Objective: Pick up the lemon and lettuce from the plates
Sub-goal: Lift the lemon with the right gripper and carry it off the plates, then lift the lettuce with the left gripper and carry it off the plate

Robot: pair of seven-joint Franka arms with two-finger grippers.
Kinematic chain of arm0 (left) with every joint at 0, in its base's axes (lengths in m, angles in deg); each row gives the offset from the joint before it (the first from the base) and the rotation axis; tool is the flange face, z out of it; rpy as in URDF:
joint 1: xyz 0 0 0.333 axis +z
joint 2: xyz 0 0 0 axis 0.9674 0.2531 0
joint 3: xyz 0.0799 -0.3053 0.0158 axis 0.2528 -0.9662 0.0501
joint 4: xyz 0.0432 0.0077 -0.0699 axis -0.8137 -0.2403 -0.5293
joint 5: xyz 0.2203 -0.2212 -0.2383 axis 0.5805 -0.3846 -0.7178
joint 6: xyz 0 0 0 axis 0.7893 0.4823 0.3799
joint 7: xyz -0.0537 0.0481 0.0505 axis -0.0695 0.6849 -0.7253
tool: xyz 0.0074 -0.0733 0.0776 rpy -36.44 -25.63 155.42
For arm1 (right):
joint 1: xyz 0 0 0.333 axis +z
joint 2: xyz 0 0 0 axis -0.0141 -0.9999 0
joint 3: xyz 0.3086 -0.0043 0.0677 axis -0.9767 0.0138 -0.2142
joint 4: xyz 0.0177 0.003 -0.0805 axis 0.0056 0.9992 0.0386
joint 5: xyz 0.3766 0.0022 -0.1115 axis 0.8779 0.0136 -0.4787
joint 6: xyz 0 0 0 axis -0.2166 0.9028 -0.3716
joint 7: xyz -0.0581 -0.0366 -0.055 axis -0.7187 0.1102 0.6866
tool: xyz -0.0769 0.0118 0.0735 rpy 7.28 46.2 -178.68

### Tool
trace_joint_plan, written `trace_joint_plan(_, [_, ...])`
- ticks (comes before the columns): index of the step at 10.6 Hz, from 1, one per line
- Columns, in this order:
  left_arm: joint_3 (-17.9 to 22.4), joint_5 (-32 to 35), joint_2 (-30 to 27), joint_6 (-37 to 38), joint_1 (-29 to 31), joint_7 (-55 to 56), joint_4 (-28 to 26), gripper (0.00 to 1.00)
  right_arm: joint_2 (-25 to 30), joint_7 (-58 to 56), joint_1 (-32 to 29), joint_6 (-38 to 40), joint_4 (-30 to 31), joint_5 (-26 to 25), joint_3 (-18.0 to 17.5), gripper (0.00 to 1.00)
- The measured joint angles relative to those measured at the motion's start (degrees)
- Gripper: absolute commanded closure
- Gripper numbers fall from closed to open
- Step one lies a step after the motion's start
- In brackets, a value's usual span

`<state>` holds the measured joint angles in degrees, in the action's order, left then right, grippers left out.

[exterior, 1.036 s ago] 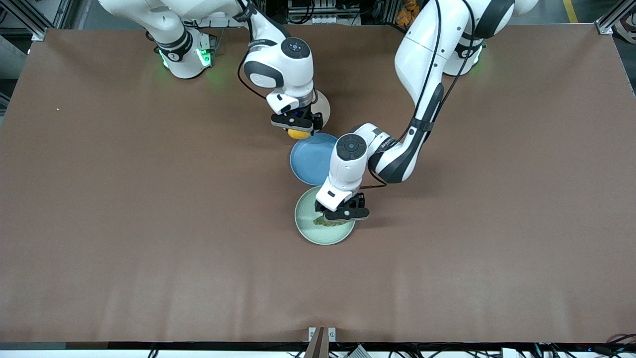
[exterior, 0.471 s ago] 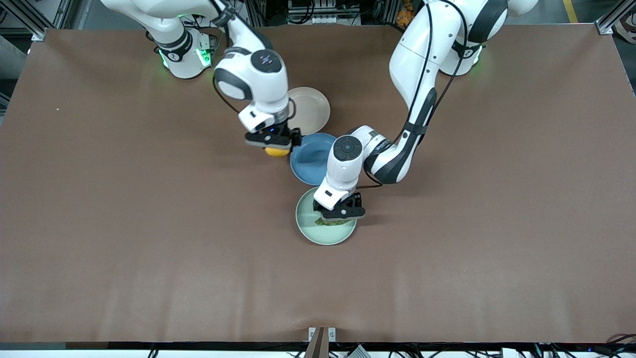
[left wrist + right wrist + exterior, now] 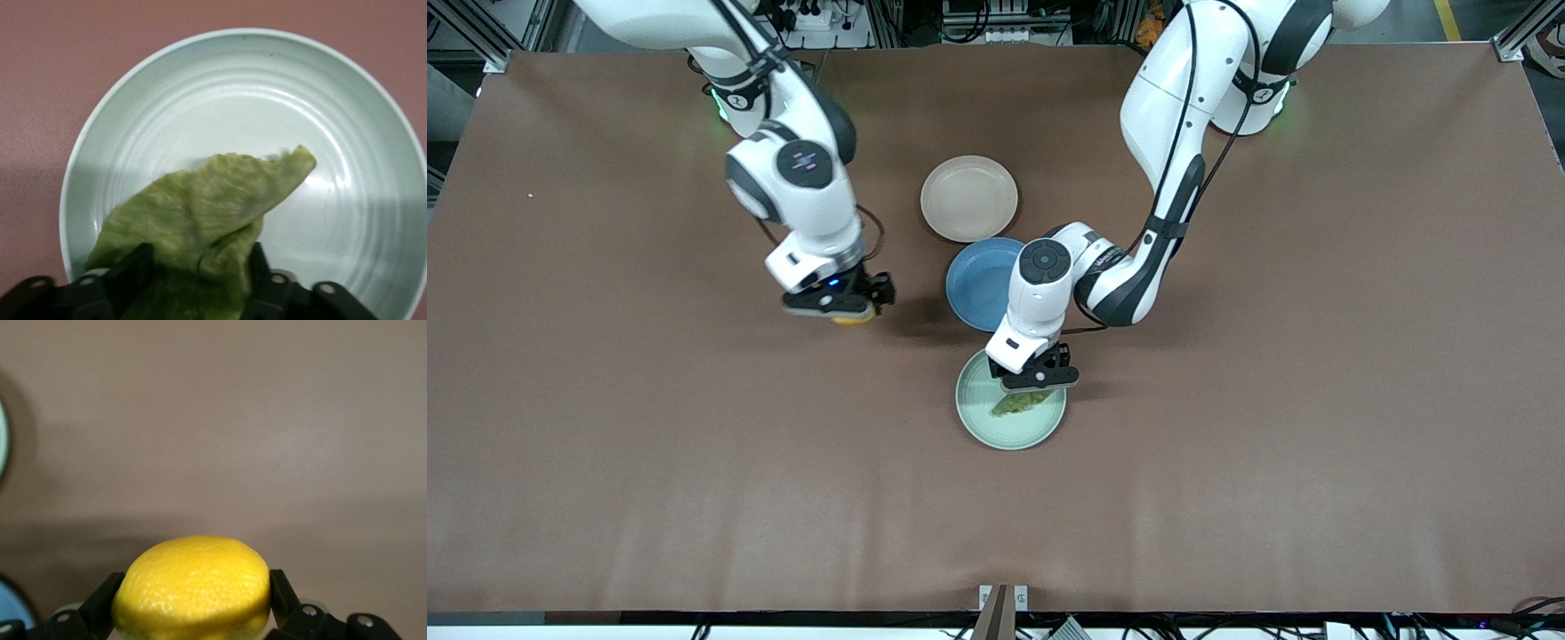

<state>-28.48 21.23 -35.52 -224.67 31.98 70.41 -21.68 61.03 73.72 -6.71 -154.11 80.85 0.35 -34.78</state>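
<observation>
My right gripper [image 3: 845,313] is shut on the yellow lemon [image 3: 855,318] and holds it over bare table, toward the right arm's end from the blue plate. In the right wrist view the lemon [image 3: 193,590] fills the gap between the black fingers. My left gripper [image 3: 1032,391] is closing on the green lettuce [image 3: 1020,404] on the mint green plate [image 3: 996,431]. In the left wrist view the crinkled leaf [image 3: 207,213] lies between the fingers on the mint plate [image 3: 347,100]. The beige plate [image 3: 968,197] holds nothing.
A blue plate [image 3: 980,284] lies between the beige and mint plates, with the left arm's wrist over its edge. The brown table top [image 3: 1272,444] stretches wide on all sides.
My right gripper has carried the lemon off the beige plate, past the blue plate, toward the right arm's end and nearer the front camera. The left gripper has come down to the lettuce.
</observation>
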Motion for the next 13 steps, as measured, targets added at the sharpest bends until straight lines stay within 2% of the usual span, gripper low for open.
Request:
trace_joint_plan(1, [0.0,0.0,-0.1,-0.1,-0.1,0.4,0.2,1.00,0.9,-6.6,-1.8,0.1,0.0,3.4,1.5,1.00])
trace_joint_plan(4, [0.1,0.0,-0.3,-0.1,-0.2,0.6,0.4,1.00,3.4,-25.7,-2.5,5.3,-1.8,11.7,11.0,1.00])
trace_joint_plan(6, [0.1,0.0,-0.5,-0.1,-0.2,0.7,0.4,1.00,4.0,-34.1,-1.8,8.5,-4.0,14.2,17.2,1.00])
trace_joint_plan(9, [0.3,0.0,-1.7,2.0,-0.1,0.8,0.9,1.00,4.0,-46.1,-0.2,8.8,-4.8,18.9,27.7,1.00])
trace_joint_plan(10, [0.4,0.0,-2.8,4.0,0.0,0.8,1.0,1.00,3.9,-47.8,0.1,8.9,-4.8,19.4,29.7,1.00])
trace_joint_plan(13, [0.6,0.0,-6.3,11.2,0.7,0.3,1.1,1.00,3.0,-48.4,0.7,9.0,-4.6,19.6,31.3,1.00])
